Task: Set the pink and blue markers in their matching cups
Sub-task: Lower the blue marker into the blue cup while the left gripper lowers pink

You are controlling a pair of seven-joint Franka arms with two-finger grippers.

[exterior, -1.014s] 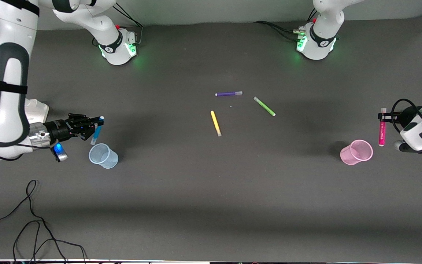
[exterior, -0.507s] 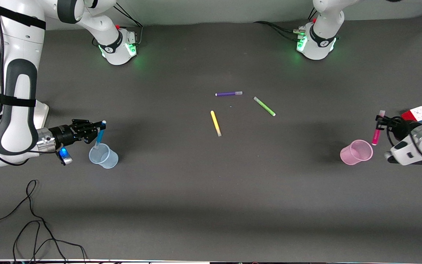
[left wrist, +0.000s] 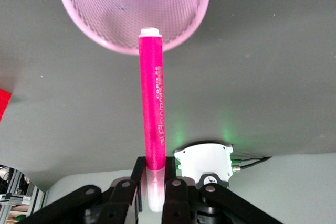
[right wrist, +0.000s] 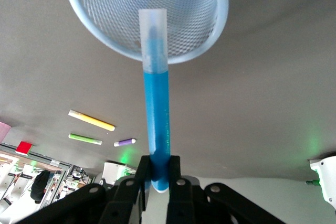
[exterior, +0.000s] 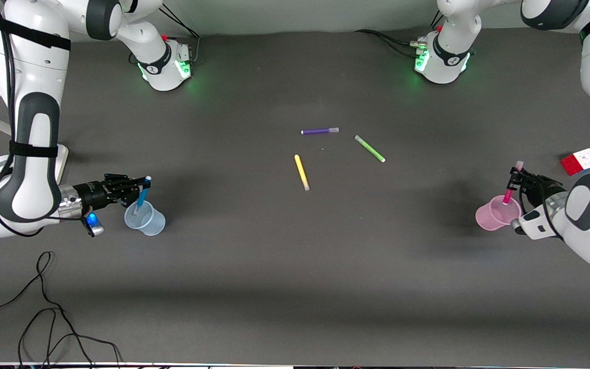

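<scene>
My right gripper (exterior: 141,187) is shut on the blue marker (exterior: 142,196) and holds it upright with its lower end just inside the pale blue cup (exterior: 145,218) at the right arm's end of the table. In the right wrist view the blue marker (right wrist: 156,103) points into the blue cup (right wrist: 147,14), held by my right gripper (right wrist: 159,174). My left gripper (exterior: 514,177) is shut on the pink marker (exterior: 511,188), whose lower end is at the mouth of the pink cup (exterior: 497,214). The left wrist view shows the pink marker (left wrist: 151,103), the pink cup (left wrist: 131,9) and my left gripper (left wrist: 156,179).
A purple marker (exterior: 319,131), a green marker (exterior: 370,148) and a yellow marker (exterior: 301,172) lie at mid-table. A red and white cube (exterior: 581,161) sits near the left arm's end. Black cables (exterior: 44,312) trail at the near corner by the right arm.
Both grippers have come down and moved over their cups. The blue marker's tip has gone into the blue cup, and the pink marker has moved from beside the pink cup to its mouth.
</scene>
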